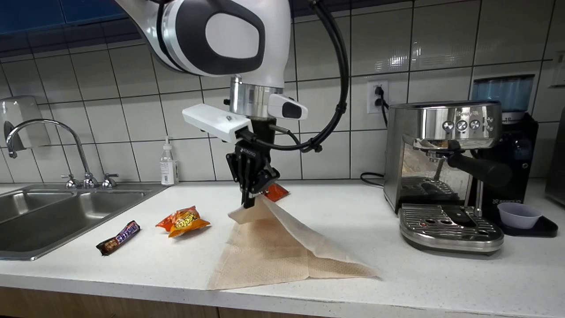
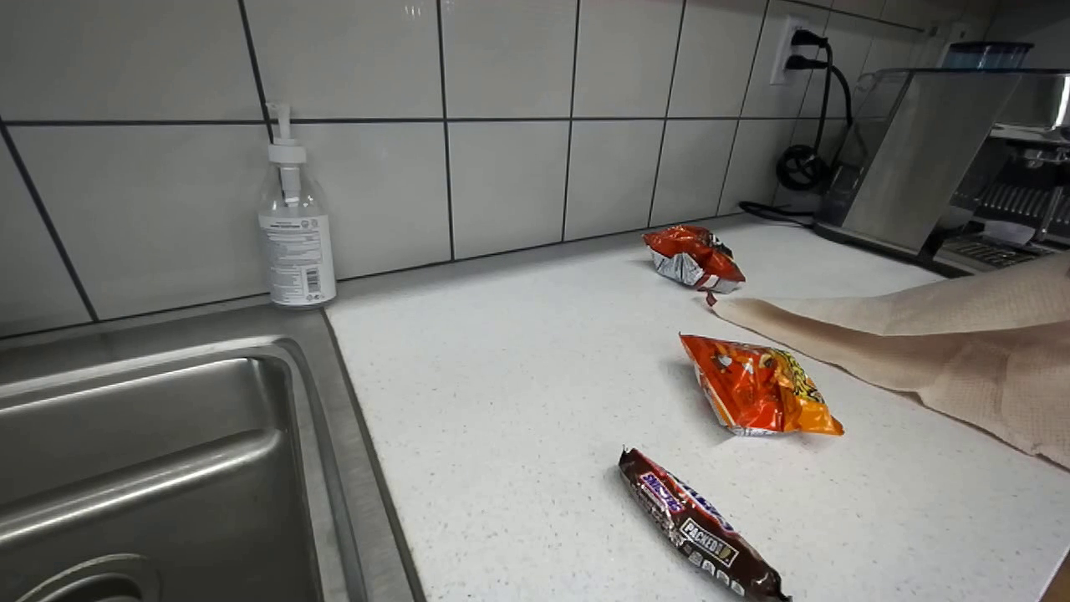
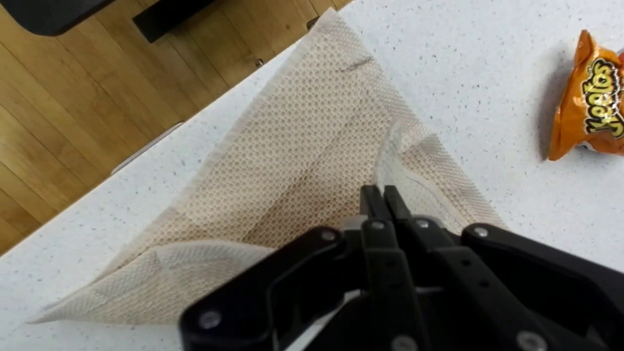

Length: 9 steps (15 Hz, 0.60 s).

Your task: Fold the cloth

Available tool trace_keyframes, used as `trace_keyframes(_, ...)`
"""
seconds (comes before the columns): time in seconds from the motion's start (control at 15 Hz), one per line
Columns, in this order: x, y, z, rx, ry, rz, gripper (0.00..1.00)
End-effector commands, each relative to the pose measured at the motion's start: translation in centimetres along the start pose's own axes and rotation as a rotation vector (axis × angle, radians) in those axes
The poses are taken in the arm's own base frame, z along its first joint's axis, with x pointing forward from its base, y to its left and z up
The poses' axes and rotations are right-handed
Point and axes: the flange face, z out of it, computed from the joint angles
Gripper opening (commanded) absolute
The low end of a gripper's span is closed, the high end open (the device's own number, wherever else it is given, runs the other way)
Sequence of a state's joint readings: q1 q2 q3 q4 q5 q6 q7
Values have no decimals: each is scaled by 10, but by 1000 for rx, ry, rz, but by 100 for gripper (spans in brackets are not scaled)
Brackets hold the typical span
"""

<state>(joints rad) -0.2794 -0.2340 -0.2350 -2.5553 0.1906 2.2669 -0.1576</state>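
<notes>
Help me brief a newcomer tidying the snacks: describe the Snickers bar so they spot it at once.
Start at the steel sink and move onto the white counter beside it. There the Snickers bar lies closer to the sink than the orange packet and the red packet. It is long, slim and dark brown, where those two are plump.

Arm (image 1: 273,48): white, bent downward from above
Wrist (image 1: 249,100): silver-collared, roughly vertical
Gripper (image 1: 248,202): black, pointing downward
Fingers (image 3: 374,204): tips pressed together
</notes>
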Motion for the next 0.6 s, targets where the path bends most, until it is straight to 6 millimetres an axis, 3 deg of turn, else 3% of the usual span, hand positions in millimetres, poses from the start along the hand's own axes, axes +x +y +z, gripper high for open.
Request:
trace_keyframes(0.0,-19,-4,3,-18,4,-32,1)
trace_keyframes(0.53,-41,-5,23,-64,-43,-91,1)
